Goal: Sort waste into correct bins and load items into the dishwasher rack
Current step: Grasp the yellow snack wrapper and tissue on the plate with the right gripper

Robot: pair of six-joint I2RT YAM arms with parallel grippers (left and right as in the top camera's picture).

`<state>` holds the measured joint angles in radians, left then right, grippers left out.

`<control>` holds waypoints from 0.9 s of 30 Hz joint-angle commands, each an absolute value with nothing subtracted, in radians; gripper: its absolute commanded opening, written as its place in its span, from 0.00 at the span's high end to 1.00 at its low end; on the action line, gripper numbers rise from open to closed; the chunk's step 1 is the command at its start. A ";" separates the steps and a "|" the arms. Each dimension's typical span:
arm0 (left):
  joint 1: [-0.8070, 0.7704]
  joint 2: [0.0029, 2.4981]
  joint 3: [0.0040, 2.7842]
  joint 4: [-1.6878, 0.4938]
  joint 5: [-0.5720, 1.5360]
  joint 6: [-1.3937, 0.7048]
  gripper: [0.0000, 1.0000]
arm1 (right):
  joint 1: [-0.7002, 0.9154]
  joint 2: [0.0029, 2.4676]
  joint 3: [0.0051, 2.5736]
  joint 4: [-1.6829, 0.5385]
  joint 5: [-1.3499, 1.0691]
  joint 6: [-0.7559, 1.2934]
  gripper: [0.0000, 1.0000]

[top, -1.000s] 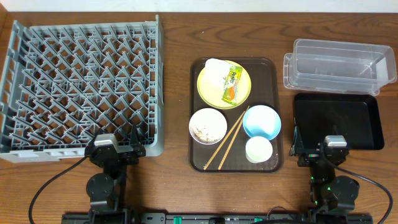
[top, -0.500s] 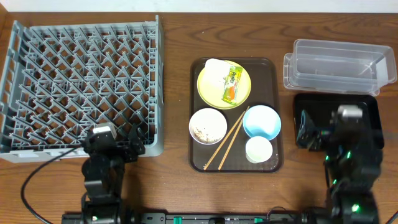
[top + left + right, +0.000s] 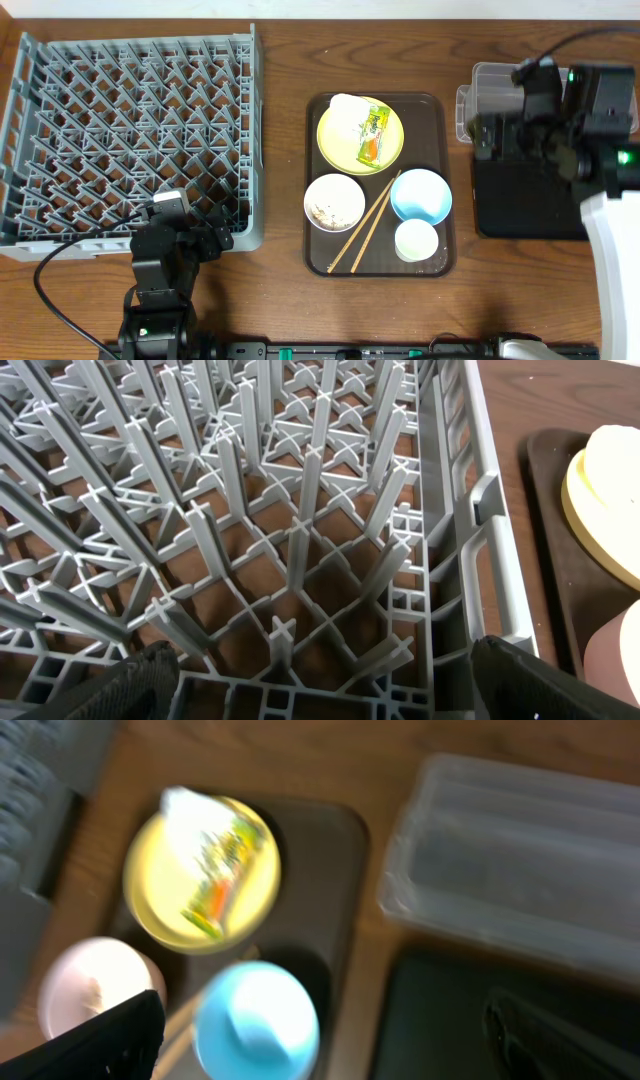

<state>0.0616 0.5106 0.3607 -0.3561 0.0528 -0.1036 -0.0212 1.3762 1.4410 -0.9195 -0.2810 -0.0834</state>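
The right gripper (image 3: 325,1042), fingers spread wide and empty in a blurred wrist view, hangs right of the brown serving tray (image 3: 432,125), above the clear tub (image 3: 495,80) and black tray (image 3: 530,205). The left gripper (image 3: 320,680), also spread and empty, sits over the dishwasher rack (image 3: 130,130), left of that serving tray. On the serving tray lie the yellow plate (image 3: 340,150) bearing napkin (image 3: 347,113) and packet (image 3: 373,133), the white bowl (image 3: 334,202) with food scraps (image 3: 322,212), chopsticks (image 3: 372,227), blue bowl (image 3: 420,195) and cup (image 3: 416,240).

Rack (image 3: 130,130) at left, serving tray (image 3: 430,130) in the middle, tub (image 3: 490,85) behind flat tray (image 3: 520,205) at right.
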 commanded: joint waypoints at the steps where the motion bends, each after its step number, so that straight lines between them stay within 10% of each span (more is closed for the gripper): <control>1: 0.058 0.511 0.395 -0.360 0.052 -0.091 0.04 | 0.011 1.410 1.479 -0.865 -0.436 -0.061 0.01; 27: 0.058 0.511 0.530 -0.699 0.097 -0.095 0.04 | 0.402 1.881 1.479 -0.630 -0.144 0.245 0.35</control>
<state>0.0616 0.5125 0.5125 -0.6994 0.0837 -0.1036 0.3958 1.8305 1.4624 -0.6331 -0.1822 0.1349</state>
